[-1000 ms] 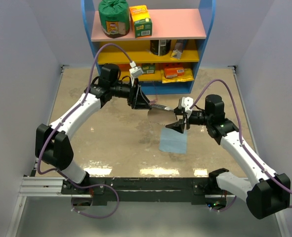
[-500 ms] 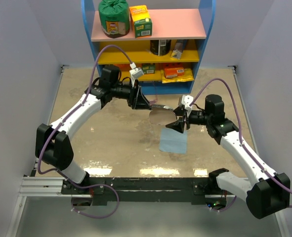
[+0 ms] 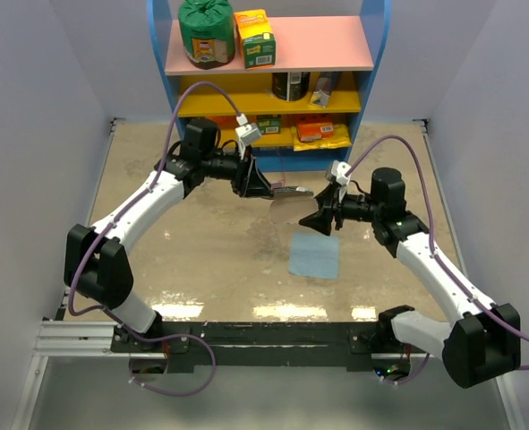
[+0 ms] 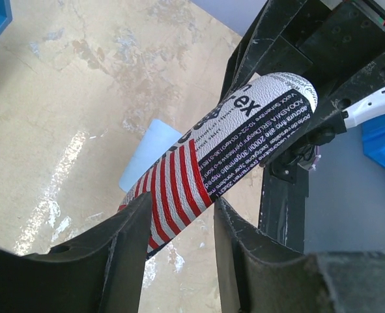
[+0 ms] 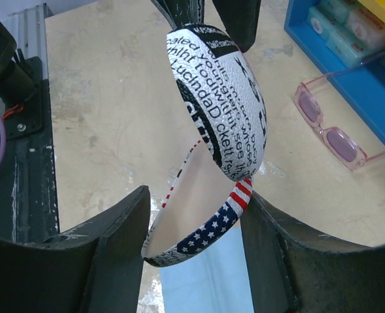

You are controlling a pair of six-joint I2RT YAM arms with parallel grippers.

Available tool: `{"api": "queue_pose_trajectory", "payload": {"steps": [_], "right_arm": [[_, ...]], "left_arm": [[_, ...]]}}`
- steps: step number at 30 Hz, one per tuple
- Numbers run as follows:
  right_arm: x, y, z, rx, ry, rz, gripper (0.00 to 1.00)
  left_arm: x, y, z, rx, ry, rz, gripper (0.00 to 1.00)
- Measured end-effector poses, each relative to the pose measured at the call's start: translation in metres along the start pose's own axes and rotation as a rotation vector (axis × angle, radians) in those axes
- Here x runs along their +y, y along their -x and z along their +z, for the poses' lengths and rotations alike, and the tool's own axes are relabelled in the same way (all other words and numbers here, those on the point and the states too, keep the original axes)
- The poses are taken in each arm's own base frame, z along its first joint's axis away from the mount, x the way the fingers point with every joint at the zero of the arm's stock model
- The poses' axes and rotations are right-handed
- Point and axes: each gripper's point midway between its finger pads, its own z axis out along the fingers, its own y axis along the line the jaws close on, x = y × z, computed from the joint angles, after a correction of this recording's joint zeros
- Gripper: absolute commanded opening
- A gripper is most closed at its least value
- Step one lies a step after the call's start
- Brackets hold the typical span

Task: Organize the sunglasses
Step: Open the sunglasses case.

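Sunglasses (image 5: pixel 332 134): pink tinted lenses, thin pale pink frame, lying flat near tabletop's far edge, beside blue shelf (image 5: pixel 335 65).
Left gripper (image 4: pixel 179 218): pinching flag-print pouch (image 4: pixel 244 143), held above tabletop.
Right gripper (image 5: pixel 197 199): spread, flanking pouch's open mouth.

The pouch (image 5: pixel 221 104) bears lettering reading "LucindaD".

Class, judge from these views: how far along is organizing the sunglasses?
Done: pouch is up off the table, mouth open. In hand: left jaws clamp the pouch; right jaws bracket its mouth. Left: sunglasses lie on the table by the blue shelf, not yet pouched.
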Motion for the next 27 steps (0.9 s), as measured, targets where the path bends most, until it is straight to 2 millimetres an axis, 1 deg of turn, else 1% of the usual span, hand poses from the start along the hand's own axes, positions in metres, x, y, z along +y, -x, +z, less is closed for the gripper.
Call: {"api": "queue_pose_trajectory", "payload": {"steps": [4,5,7,9,12,13,15,16,18,19,21,22,23,27], "right_arm": [[-0.005,0.002,-0.002,-0.008,-0.016,0.029,0.0],[-0.006,0.003,-0.002,-0.013,-0.02,0.028,0.0],[-0.008,0.005,-0.003,-0.022,-0.024,0.029,0.0],[-0.008,0.008,-0.003,-0.033,-0.022,0.03,0.0],[-0.008,0.011,-0.004,-0.043,-0.016,0.035,0.0],[-0.008,0.01,-0.005,-0.043,-0.019,0.04,0.0],[-0.011,0.01,-0.006,-0.042,-0.027,0.05,0.0],[-0.012,0.009,-0.006,-0.042,-0.03,0.055,0.0],[-0.013,0.008,-0.006,-0.04,-0.034,0.068,0.0],[-0.013,0.008,-0.006,-0.039,-0.034,0.076,0.0],[-0.012,0.008,-0.006,-0.038,-0.035,0.091,0.0],[-0.012,0.007,-0.006,-0.037,-0.034,0.101,0.0],[-0.012,0.007,-0.006,-0.037,-0.034,0.109,0.0],[-0.012,0.005,-0.005,-0.032,-0.032,0.147,0.0]], "left_arm": [[0.0,-0.001,0.002,0.004,0.002,0.023,0.57],[-0.001,-0.002,0.002,0.007,0.0,0.024,0.62],[-0.002,-0.003,0.003,0.012,-0.004,0.032,0.68],[-0.004,-0.005,0.005,0.02,-0.009,0.04,0.7],[-0.01,-0.01,0.011,0.039,-0.02,0.062,0.57],[-0.012,-0.011,0.012,0.044,-0.022,0.072,0.49],[-0.015,-0.013,0.013,0.054,-0.021,0.088,0.37],[-0.015,-0.013,0.014,0.056,-0.017,0.094,0.29],[-0.014,-0.013,0.013,0.057,-0.001,0.115,0.22],[-0.012,-0.012,0.013,0.057,0.013,0.128,0.16],[-0.008,-0.011,0.012,0.055,0.036,0.15,0.1],[-0.007,-0.01,0.012,0.055,0.044,0.155,0.03],[-0.006,-0.01,0.011,0.055,0.054,0.164,0.0],[-0.001,-0.008,0.011,0.057,0.094,0.197,0.0]]}}
